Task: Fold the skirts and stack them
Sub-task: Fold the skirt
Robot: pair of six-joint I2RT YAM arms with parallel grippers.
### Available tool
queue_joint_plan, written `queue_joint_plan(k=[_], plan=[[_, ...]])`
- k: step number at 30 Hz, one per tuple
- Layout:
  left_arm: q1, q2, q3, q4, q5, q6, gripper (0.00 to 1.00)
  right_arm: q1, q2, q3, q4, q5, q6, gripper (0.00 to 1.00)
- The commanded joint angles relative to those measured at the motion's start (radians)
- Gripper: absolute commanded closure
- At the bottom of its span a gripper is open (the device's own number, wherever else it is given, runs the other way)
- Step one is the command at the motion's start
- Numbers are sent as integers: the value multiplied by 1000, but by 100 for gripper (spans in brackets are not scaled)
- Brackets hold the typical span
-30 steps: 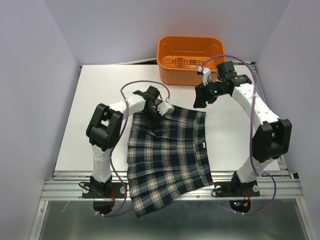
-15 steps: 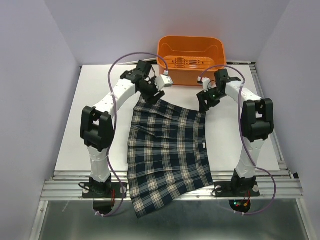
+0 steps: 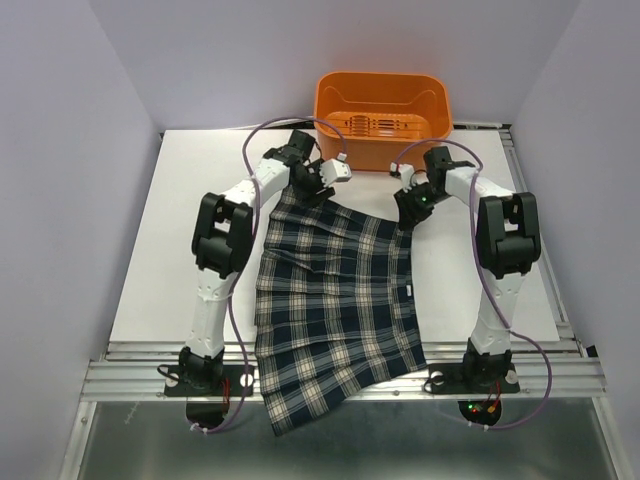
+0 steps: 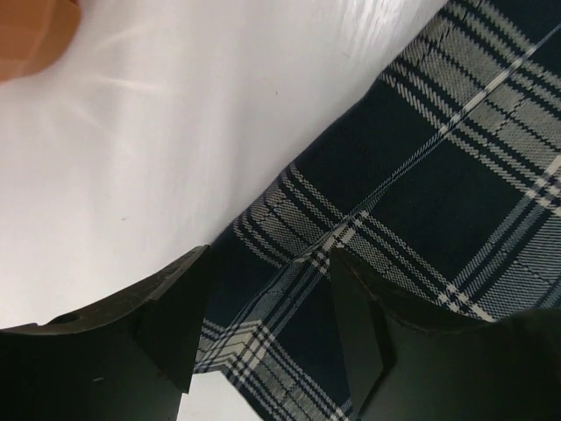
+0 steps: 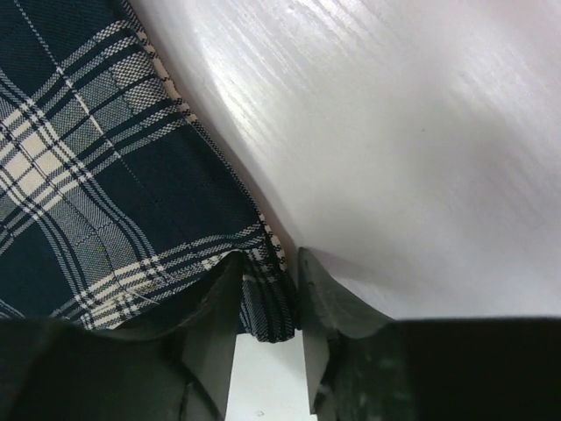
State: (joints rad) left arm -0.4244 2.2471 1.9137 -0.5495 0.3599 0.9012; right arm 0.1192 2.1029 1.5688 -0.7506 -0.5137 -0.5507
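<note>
One plaid skirt lies spread flat on the white table, with its hem hanging over the near edge. My left gripper is at the skirt's far left corner. In the left wrist view it stands open, its fingers over the cloth's corner, with cloth reaching on past the right finger. My right gripper is at the far right corner. In the right wrist view it is closing on a fold of the skirt's edge, and bare table shows between the fingers below the fold.
An orange plastic basket stands at the table's far edge, just behind both grippers, and its rim shows in the left wrist view. Bare white table lies to the left and right of the skirt.
My left gripper left the cloth, opened, and moved to the skirt's far left corner. My right gripper came down to the far right corner and began closing on the cloth edge.
</note>
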Motion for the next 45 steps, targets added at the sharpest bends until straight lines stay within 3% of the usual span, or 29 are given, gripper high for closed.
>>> queue_joint_plan(k=[1,8,13,14,15,19,22,34,45], plan=[[-1,12,56,-1,-41,79,32,5,-17,-35,20,-2,-48,65],[9,-14,-73,-67,-36,154,37,34,-83,-72,14,3,-89,73],[15,-49,-162,-93,-35,160,59,43,-106,-84,-1,23,-107,92],[21,-55,-160,-95,-36,153,66,43,-112,-81,-9,27,-107,99],[26,-54,-153,-113,-36,137,67,43,-115,-81,-9,30,-106,99],[58,-64,-41,-190,16,128,47,43,-141,-87,13,49,-89,99],[62,-104,14,-237,60,149,39,43,-173,-98,52,66,-89,99],[64,-78,120,-99,65,70,34,224,-297,-226,178,216,-146,99],[102,39,145,-231,99,163,34,276,-503,-341,260,267,-178,99]])
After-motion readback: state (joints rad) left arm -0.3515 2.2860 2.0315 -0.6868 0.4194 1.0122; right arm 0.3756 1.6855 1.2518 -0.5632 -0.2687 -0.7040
